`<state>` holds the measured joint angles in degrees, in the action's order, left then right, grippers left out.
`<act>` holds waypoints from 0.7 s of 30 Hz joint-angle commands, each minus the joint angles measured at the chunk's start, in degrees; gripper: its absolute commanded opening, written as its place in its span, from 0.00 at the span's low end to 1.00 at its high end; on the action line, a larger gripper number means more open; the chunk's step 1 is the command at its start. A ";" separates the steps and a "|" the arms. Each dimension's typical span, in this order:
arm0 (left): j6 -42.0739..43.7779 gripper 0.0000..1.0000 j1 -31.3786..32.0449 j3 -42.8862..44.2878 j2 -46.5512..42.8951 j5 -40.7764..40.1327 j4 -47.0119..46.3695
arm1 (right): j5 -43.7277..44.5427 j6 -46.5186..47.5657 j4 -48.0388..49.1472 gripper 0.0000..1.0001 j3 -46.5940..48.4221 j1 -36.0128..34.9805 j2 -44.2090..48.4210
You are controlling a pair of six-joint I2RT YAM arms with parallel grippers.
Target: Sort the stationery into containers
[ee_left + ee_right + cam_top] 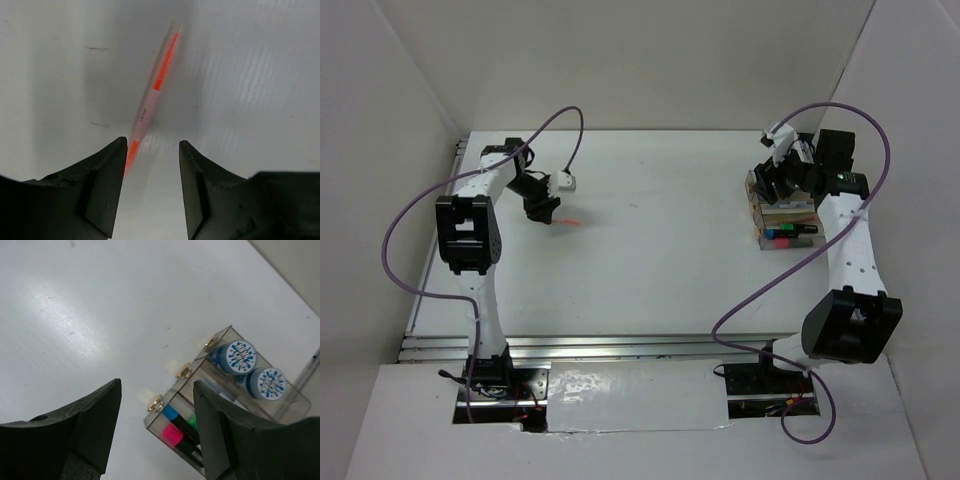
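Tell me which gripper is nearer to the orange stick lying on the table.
Left. The left gripper hovers right at the orange stick, open fingers by its near end. The right gripper is far across the table, open above the organiser tray.

Two tape rolls (239,356) in clear tray's (198,361) end compartment

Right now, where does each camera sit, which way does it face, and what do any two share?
Top external: above and behind, facing down at the table; both arms show.
Left wrist: on the left arm, facing the orange stick; open left claw shows.
Right wrist: on the right arm, facing the organiser tray; open right claw shows.
Shared: top and left wrist, the stick; top and right wrist, the tray.
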<state>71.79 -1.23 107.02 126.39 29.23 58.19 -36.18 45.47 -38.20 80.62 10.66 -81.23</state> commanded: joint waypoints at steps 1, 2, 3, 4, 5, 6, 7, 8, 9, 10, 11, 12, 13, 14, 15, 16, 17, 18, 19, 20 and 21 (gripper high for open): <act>4.41 0.58 0.36 0.74 2.10 1.70 4.74 | -5.82 -5.13 -3.98 0.66 -0.55 1.64 1.43; 4.15 0.58 0.44 0.21 2.20 1.96 4.13 | -6.09 -5.13 -4.51 0.66 -0.12 2.08 1.43; 3.45 0.57 0.44 -0.49 2.02 2.14 2.29 | -6.53 -5.31 -4.95 0.66 -0.02 2.26 1.25; 3.10 0.57 0.44 -1.46 2.28 2.06 1.32 | -7.40 -5.48 -6.00 0.66 0.15 2.53 1.25; 2.83 0.57 0.44 -1.73 2.46 2.14 0.44 | -7.84 -5.48 -6.54 0.66 0.41 2.79 1.34; 1.96 0.57 0.44 -1.90 2.72 2.14 -0.79 | -8.20 -5.48 -6.80 0.66 0.50 3.05 1.60; 1.95 0.57 0.53 -1.73 3.59 2.14 -0.98 | -8.29 -5.57 -7.41 0.66 0.42 3.14 1.86; 1.95 0.57 0.62 -1.56 4.21 1.62 -0.89 | -8.81 -5.48 -7.59 0.66 0.15 3.14 2.56; 1.95 0.57 0.79 -1.38 4.91 1.09 -0.89 | -8.90 -5.31 -7.94 0.66 -0.02 3.32 3.00; 2.21 0.57 0.80 -1.38 5.27 0.57 -0.98 | -9.16 -5.39 -7.95 0.66 -0.28 3.23 3.70; 2.48 0.56 0.71 -1.64 5.45 -0.31 -1.15 | -9.34 -5.40 -7.95 0.66 -0.55 3.32 4.06; 2.65 0.56 0.79 -2.34 5.62 -0.67 -1.24 | -9.43 -5.40 -8.03 0.66 -0.64 3.32 4.32; 2.92 0.56 0.71 -2.69 5.54 -0.84 -1.33 | -9.52 -5.40 -8.12 0.66 -0.73 3.32 4.59; 3.35 0.55 0.79 -3.04 5.54 -0.84 -1.24 | -9.78 -5.40 -8.12 0.66 -0.64 3.41 4.68; 3.53 0.55 0.80 -3.92 5.36 -0.84 -1.33 | -9.87 -5.31 -8.56 0.66 -0.55 3.32 4.68; 3.88 0.55 0.80 -4.36 5.10 -0.84 -1.15 | -9.96 -5.31 -8.74 0.66 -0.29 3.41 4.50; 4.67 0.55 0.71 -5.06 4.40 -0.84 -0.81 | -10.31 -5.13 -9.35 0.66 -0.11 3.41 4.24; 5.28 0.55 0.71 -5.24 3.96 -0.76 -0.11 | -10.48 -4.70 -9.61 0.66 0.24 3.41 3.89; 5.73 0.56 0.71 -5.59 3.43 -0.67 0.60 | -10.49 -4.52 -9.88 0.66 0.33 3.41 3.89; 6.25 0.56 0.71 -5.86 2.73 -0.15 1.39 | -10.66 -4.34 -10.32 0.66 0.50 3.41 3.54; 6.78 0.56 2.36 -6.21 1.33 0.21 2.27 | -10.75 -4.08 -10.49 0.66 0.59 3.41 3.45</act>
<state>75.33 -0.62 103.48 128.86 28.84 55.70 -44.91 40.99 -46.15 80.07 13.56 -78.26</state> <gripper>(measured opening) 0.561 0.659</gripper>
